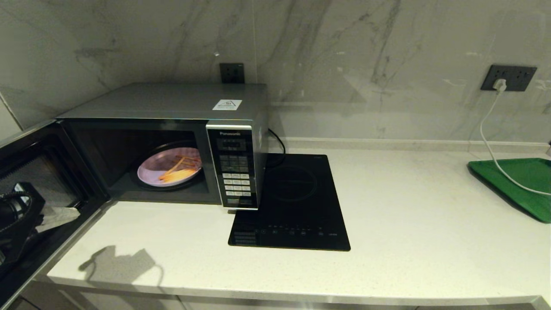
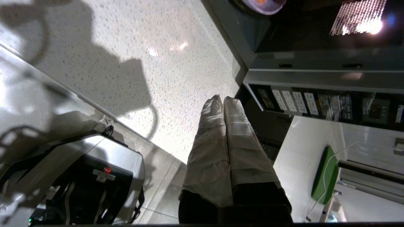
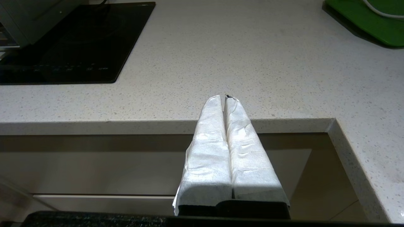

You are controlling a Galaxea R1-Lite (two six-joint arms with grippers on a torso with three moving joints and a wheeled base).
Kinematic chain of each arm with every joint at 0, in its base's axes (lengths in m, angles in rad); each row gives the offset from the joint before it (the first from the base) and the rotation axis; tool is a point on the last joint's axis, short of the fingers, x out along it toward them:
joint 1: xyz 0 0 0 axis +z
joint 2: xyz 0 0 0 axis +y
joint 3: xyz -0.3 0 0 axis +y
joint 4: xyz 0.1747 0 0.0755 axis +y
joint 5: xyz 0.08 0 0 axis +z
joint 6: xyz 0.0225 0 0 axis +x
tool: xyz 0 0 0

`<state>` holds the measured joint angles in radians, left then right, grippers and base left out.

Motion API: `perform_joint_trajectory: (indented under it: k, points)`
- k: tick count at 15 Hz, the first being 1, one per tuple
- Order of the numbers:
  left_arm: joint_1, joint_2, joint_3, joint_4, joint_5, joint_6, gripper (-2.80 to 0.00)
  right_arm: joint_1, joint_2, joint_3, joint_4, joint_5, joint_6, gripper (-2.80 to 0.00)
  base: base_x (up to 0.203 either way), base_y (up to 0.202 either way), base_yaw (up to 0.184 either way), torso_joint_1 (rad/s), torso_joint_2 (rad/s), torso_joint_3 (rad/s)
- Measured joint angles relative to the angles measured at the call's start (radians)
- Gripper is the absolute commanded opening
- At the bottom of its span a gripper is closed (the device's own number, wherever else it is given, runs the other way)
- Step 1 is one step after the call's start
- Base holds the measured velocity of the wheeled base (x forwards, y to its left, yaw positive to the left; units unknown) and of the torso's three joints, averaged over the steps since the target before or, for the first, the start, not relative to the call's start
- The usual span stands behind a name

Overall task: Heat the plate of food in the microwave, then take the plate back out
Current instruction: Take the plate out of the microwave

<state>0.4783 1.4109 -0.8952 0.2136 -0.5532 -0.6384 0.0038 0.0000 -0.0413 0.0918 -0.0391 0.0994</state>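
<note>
- The plate of food (image 1: 168,169) sits inside the microwave (image 1: 172,142), flat on the round turntable and well back from the cavity's front lip.
- The microwave stands at the table's (image 1: 387,206) back left corner, and its door (image 1: 38,172) hangs wide open out past the table's left edge. Heating looks done, since the door is open for the plate to come out.
- The left claw (image 2: 222,98) is clenched on nothing, its wrapped fingers (image 2: 235,126) pressed together. It hovers off the table's front left edge, near the open door, and has yet to open to take the plate.
- The right claw (image 3: 225,97) is also clenched and empty, parked just off the table's front edge, clear of the work.
- A black hob (image 1: 292,202) lies beside the microwave, and a green tray (image 1: 523,181) rests at the right edge.
</note>
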Motion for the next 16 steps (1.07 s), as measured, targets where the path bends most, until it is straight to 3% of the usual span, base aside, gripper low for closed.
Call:
perform_joint_trajectory:
  k: [4,7,8,11,13,16]
  points:
    - [-0.004,0.01,-0.003,0.013,-0.017,-0.02,-2.8,0.0,0.0,0.0,0.001,-0.001,0.0,-2.8,0.0,0.0,0.0,0.0,0.0,0.0]
    - [-0.071,0.059,-0.02,0.013,-0.021,-0.173,-2.8,0.0,0.0,0.0,0.0,0.0,0.0,-2.8,0.0,0.0,0.0,0.0,0.0,0.0]
    - [-0.109,0.079,-0.033,0.005,-0.014,-0.248,0.0,0.0,0.0,0.0,0.0,-0.001,0.0,-2.8,0.0,0.0,0.0,0.0,0.0,0.0]
    - [-0.204,0.115,-0.065,-0.088,-0.006,-0.456,0.0,0.0,0.0,0.0,0.001,-0.001,0.0,-2.8,0.0,0.0,0.0,0.0,0.0,0.0]
    - [-0.264,0.141,-0.07,-0.163,0.019,-0.552,0.0,0.0,0.0,0.0,0.0,-0.001,0.0,-2.8,0.0,0.0,0.0,0.0,0.0,0.0]
    - [-0.371,0.227,-0.09,-0.221,0.194,-0.612,0.0,0.0,0.0,0.0,0.0,-0.001,0.0,-2.8,0.0,0.0,0.0,0.0,0.0,0.0]
